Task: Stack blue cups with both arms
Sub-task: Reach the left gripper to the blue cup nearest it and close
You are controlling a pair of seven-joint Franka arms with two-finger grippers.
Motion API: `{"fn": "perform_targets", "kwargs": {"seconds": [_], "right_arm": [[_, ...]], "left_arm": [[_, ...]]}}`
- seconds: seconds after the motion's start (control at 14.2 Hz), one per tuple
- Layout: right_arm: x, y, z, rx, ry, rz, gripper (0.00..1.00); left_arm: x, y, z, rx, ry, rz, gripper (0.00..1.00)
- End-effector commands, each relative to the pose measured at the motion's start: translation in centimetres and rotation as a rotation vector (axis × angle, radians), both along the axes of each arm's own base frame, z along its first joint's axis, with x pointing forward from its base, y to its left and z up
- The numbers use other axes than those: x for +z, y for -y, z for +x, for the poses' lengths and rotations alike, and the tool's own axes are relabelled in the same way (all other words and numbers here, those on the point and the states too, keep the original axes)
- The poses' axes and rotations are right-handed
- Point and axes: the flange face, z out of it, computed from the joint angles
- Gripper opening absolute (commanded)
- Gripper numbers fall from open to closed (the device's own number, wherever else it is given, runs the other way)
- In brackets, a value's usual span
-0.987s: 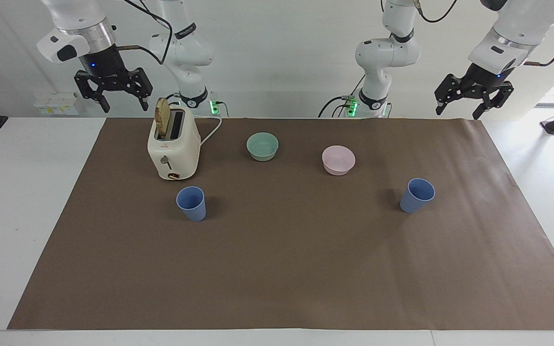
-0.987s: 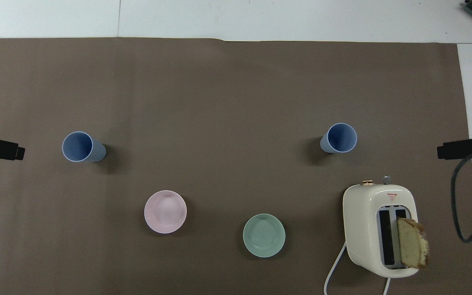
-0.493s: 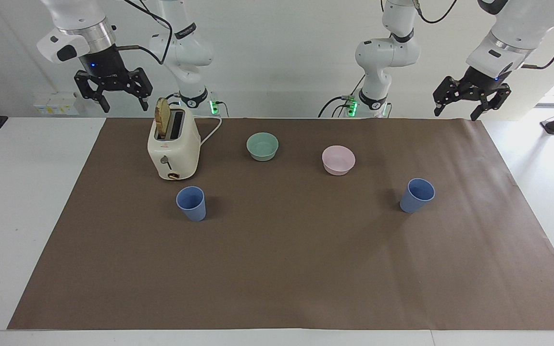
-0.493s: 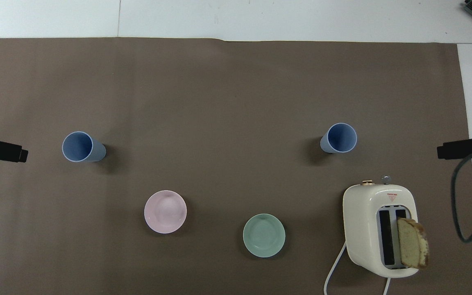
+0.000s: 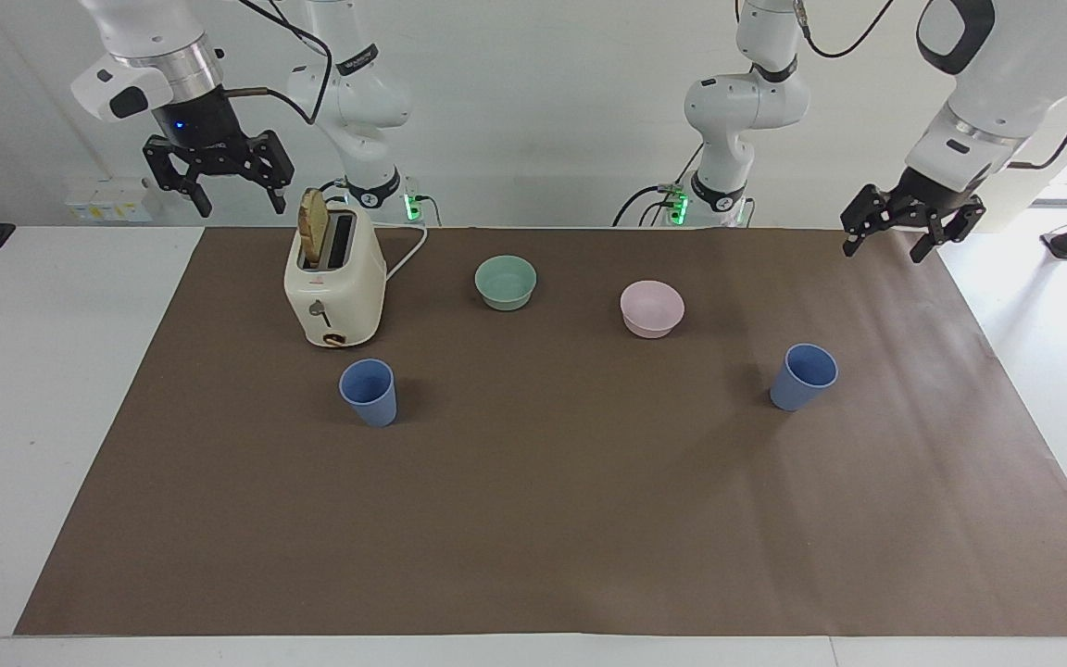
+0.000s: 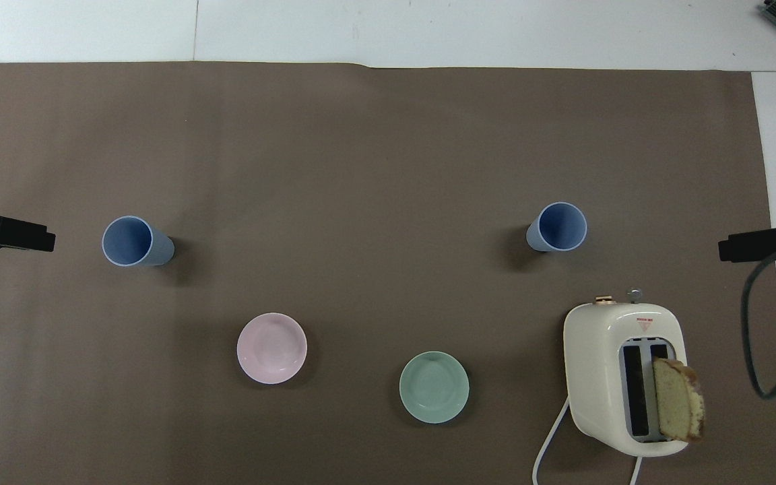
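Left gripper (image 5: 901, 233) hangs in the air over the mat edge at the left arm's end of the worktop, jaws apart and pointing down, holding nothing. Right gripper (image 5: 219, 181) hangs over the right arm's end, close to the cream two-slot toaster (image 5: 334, 292), jaws also spread, empty; that arm looks to be waiting.

Key relation: the small matte periwinkle-blue tapered plastic cup at the left arm's end (image 5: 803, 376) stands farther from the robots than the spot below the left jaws and slightly toward the worktop middle. It is upright, long axis vertical, mouth up, so a side or rim grasp from above looks open. The left arm is clearly the nearer one for it.

The second identical blue cup at the right arm's end (image 5: 369, 392) stands upright too, just beside the toaster and farther from the robots than it. The right arm is nearer to this one. The two cups are well apart, nothing stacked yet.

Room: the brown paper mat (image 5: 543, 519) is bare between the cups. The pale pink bowl (image 5: 651, 308) and mint-green bowl (image 5: 506, 282) sit nearer the robots, apart from both cups. My read: the toaster, with its bread slice (image 5: 314, 227) sticking up, is the tight spot for the right arm's descent.
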Motion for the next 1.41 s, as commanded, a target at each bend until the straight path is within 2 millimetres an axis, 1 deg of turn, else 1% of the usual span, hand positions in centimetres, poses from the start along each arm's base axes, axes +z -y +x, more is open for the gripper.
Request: {"fn": "perform_targets", "kwargs": {"seconds": [0.0,0.14,0.21,0.35,0.49,0.63,0.7,0.85,0.92,1.06,1.27,1.34], "right_arm": [[0.0,0.2,-0.3,0.018,0.001,-0.006,1.0],[-0.1,0.2,-0.2,0.018,0.0,-0.006,1.0],[-0.1,0.2,-0.2,0.018,0.0,-0.006,1.0],[0.0,0.2,-0.3,0.018,0.001,-0.006,1.0],[-0.1,0.2,-0.2,0.018,0.0,-0.006,1.0],[0.0,0.2,-0.3,0.018,0.001,-0.006,1.0],[0.0,0.2,-0.3,0.018,0.001,-0.006,1.0],[0.0,0.2,-0.3,0.018,0.001,-0.006,1.0],[-0.1,0.2,-0.2,0.018,0.0,-0.006,1.0],[-0.1,0.2,-0.2,0.018,0.0,-0.006,1.0],[0.0,0.2,-0.3,0.018,0.001,-0.006,1.0],[-0.1,0.2,-0.2,0.018,0.0,-0.006,1.0]], "left_arm": [[-4.0,-0.6,0.4,0.021,0.028,-0.005,1.0],[-5.8,-0.7,0.8,0.027,0.009,-0.006,1.0],[-7.1,-0.7,1.3,0.029,-0.013,-0.007,1.0],[-9.2,-1.1,2.7,0.048,-0.003,-0.009,1.0],[-12.4,-3.2,4.3,0.131,-0.01,-0.012,1.0],[-13.1,-2.4,4.4,0.161,-0.02,-0.012,1.0],[-13.8,-2.3,4.4,0.164,-0.029,-0.012,1.0],[-16.1,-2.2,4.5,0.17,-0.039,-0.012,1.0],[-16.9,-1.6,4.0,0.186,-0.043,-0.011,1.0],[-18.4,-1.0,3.8,0.196,-0.041,-0.01,1.0],[-19.5,-0.4,3.9,0.19,-0.042,-0.011,1.0],[-19.5,-0.5,3.9,0.19,-0.042,-0.011,1.0]]}}
